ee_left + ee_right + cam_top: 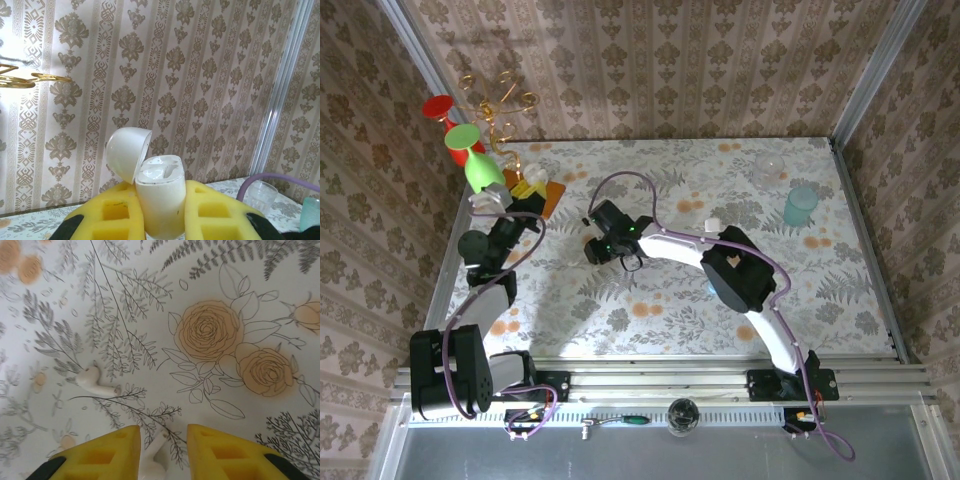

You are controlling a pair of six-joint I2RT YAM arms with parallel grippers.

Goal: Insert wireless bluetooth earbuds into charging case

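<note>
**Earbud grab: one bud between the jaws, case held open by the other arm**

Closest in, on the rail along the near edge of the table (670, 300), there's a green-handled screwdriver (633, 421) just lying there.

Out at mid-table the right gripper (164, 430) points down at the flowery cloth. Its yellow fingers (107, 452) are only a narrow way apart, with one earbud (152, 459) sitting in the gap. I can see a sliver of cloth on the bud's right side, so it doesn't look clamped. The second earbud (96, 382) lies flat on the cloth off to the left in the wrist view, apart from the fingers. The right arm and its purple cable (620, 176) sprawl across the middle of the table.

Over by the left edge, the left gripper (160, 190) is squeezed onto the charging case (161, 205). The case is upright with its lid (127, 152) flipped open to the left.

An orange tile (548, 197) and a green cup (475, 160) crowd in just beside that gripper. A red cup (440, 108) and a gold wire stand (500, 95) are at the far left corner. Toward the far right corner there's a small white bit (712, 222), a teal cup (801, 205) and a clear glass (770, 167).
</note>
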